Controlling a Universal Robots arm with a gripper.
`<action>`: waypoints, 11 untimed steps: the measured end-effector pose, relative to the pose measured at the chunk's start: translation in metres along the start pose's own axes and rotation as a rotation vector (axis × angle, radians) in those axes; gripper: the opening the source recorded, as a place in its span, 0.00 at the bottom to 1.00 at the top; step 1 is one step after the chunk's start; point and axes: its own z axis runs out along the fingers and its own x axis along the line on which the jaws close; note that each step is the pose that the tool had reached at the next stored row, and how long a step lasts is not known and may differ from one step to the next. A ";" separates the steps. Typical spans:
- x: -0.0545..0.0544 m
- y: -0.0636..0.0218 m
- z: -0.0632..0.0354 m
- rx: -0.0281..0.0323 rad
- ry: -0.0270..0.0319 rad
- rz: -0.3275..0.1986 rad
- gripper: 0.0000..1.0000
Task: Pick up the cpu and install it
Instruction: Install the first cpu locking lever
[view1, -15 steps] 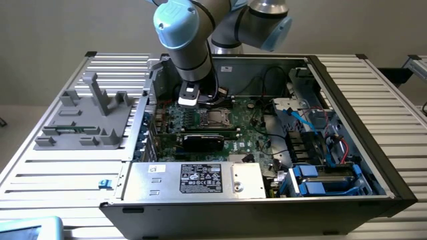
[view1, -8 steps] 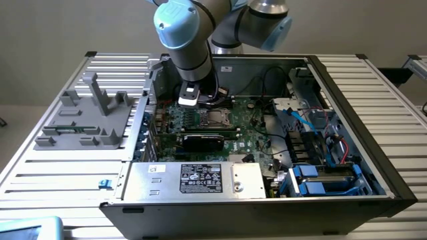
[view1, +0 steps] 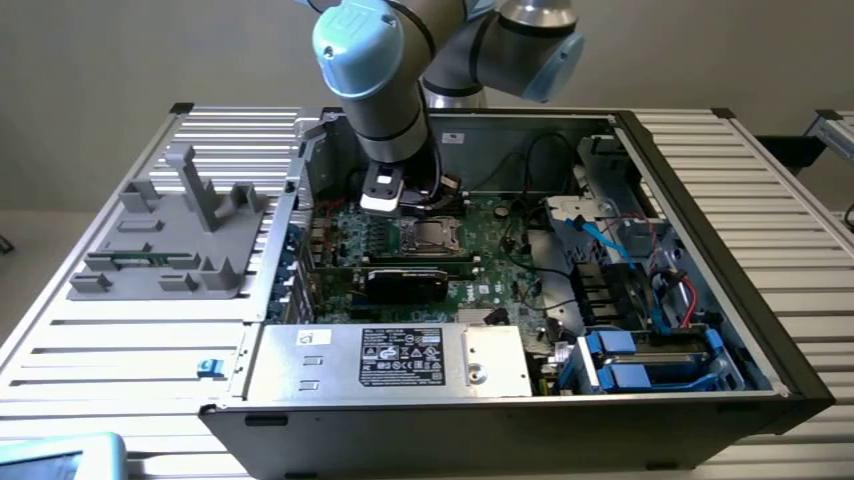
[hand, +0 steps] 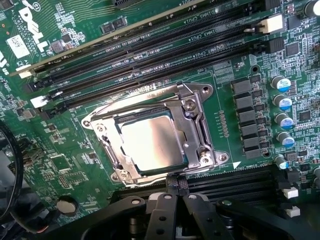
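The cpu (hand: 152, 142) is a flat square chip with a shiny silver top. It lies flat inside the socket's metal frame (hand: 197, 125) on the green motherboard. My gripper (hand: 176, 184) hangs just above the board beside one edge of the socket, apart from the chip. Its black fingers are shut together with nothing between them. In the exterior view the gripper (view1: 430, 205) sits low inside the open computer case, right behind the socket (view1: 427, 237).
Long black memory slots (hand: 150, 55) run along both sides of the socket. A black card (view1: 407, 283) stands in front of it, with a silver power supply (view1: 387, 360) nearer still. Cables and blue drive bays (view1: 641, 350) fill the case's right. A grey fixture (view1: 174, 230) stands on the table's left.
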 end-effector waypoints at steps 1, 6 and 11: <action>0.000 -0.0001 0.0001 -0.0001 0.0001 0.000 0.11; 0.002 -0.0007 0.0006 -0.0002 0.0008 0.002 0.11; 0.005 -0.0015 0.0012 -0.0004 0.0014 0.003 0.11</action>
